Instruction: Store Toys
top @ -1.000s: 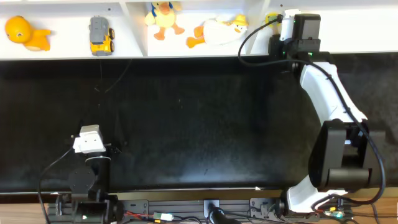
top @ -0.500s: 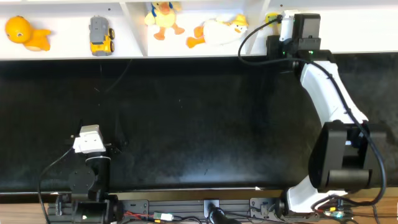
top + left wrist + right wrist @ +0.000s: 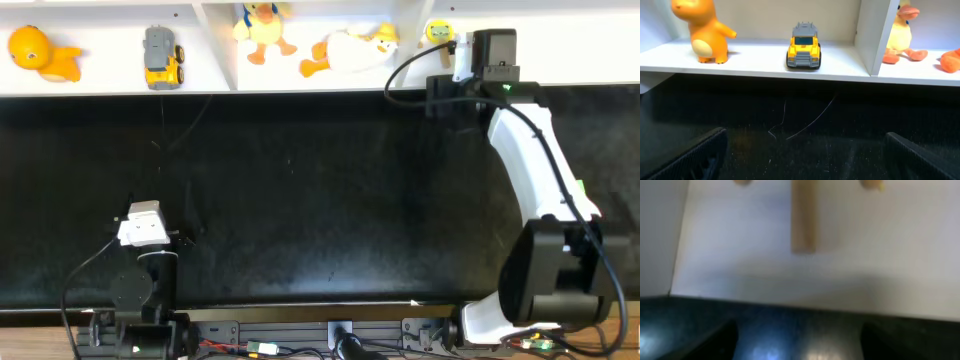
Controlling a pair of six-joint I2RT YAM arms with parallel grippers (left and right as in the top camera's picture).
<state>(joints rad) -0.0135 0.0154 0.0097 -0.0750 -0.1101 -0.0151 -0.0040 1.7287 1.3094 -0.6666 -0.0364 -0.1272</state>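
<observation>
Along the top edge of the frame, top view: white shelf (image 3: 100,85), split into compartments, set against the far side of the black worktop (image 3: 320,190).

Shelf contents, left to right:
- Orange figure (image 3: 40,52), upper left corner; upright in the left wrist view (image 3: 707,30).
- Yellow truck (image 3: 162,56) with a grey top, near the orange figure in the same compartment, apart from it; nose toward the worktop (image 3: 804,46).
- Divider (image 3: 867,35), white, between the truck and the ducks.
- Yellow plush duck (image 3: 263,30), upper centre, orange feet at the shelf's front.
- White plush duck (image 3: 350,50), lying on its side just right of the yellow one.
- Small yellow toy (image 3: 437,32), upper right, just beside the right arm's wrist; too small to identify.

Arms:
- Left arm (image 3: 140,280), lower left of the frame, over the worktop and well apart from the shelf. Left jaws: spread wide, nothing between them.
- Right arm (image 3: 525,150), reaching up the right side to the shelf's front edge. Right jaws: parted wide, holding nothing, at the line where the worktop meets the shelf (image 3: 765,270). A blurred tan piece (image 3: 804,215) lies on the shelf ahead of them; what it is I cannot tell.
</observation>
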